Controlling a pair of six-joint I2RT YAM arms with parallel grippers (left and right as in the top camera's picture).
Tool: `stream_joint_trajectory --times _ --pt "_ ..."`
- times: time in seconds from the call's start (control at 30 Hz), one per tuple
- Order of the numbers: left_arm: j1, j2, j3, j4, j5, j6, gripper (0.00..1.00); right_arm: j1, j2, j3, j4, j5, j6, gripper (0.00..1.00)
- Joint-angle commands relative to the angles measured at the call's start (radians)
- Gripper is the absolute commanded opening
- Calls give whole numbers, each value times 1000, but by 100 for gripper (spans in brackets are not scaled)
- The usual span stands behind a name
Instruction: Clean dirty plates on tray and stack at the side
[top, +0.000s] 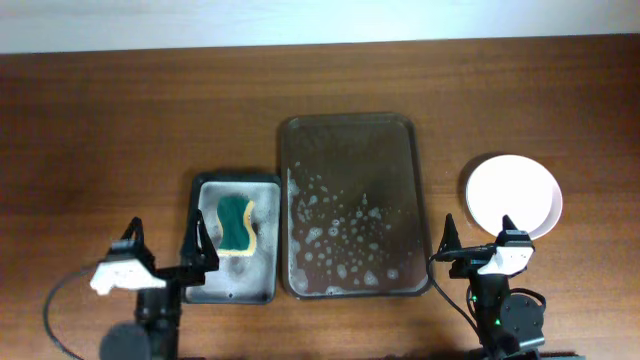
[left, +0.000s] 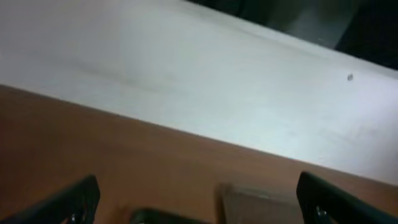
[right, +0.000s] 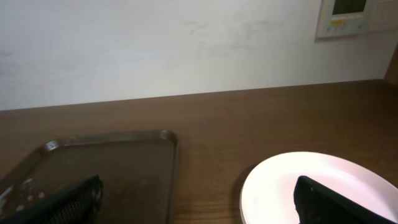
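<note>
Overhead: the plates (top: 514, 195) sit stacked on the counter (top: 100, 120) right of the sudsy tray (top: 345, 150), just ahead-right of the right end effector (top: 478, 240), the nearer arm, parked low. Left wrist: left end effector (left: 199, 208) gaping, empty, facing the wall (left: 186, 74). Right wrist: fingers (right: 68, 202) splayed, nothing held, plates ahead-right

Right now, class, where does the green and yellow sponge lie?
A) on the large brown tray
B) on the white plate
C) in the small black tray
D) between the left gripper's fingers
C: the overhead view shows the sponge lying in the small black tray, just left of the sudsy large brown tray.
</note>
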Motion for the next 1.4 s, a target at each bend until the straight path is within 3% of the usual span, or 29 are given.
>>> stream_joint_trajectory --times 0.0,0.07,0.27,1.37 --pt "18 -116 -209 127 15 30 100 -7 -7 -9 -1 1 7 99" --pt "18 -121 -320 248 14 30 100 -7 -7 -9 -1 1 7 99" --pt "15 -120 -331 79 16 26 99 -7 -7 -9 -1 1 7 99" --pt "15 -113 -331 86 15 26 100 -7 -7 -9 -1 1 7 99"
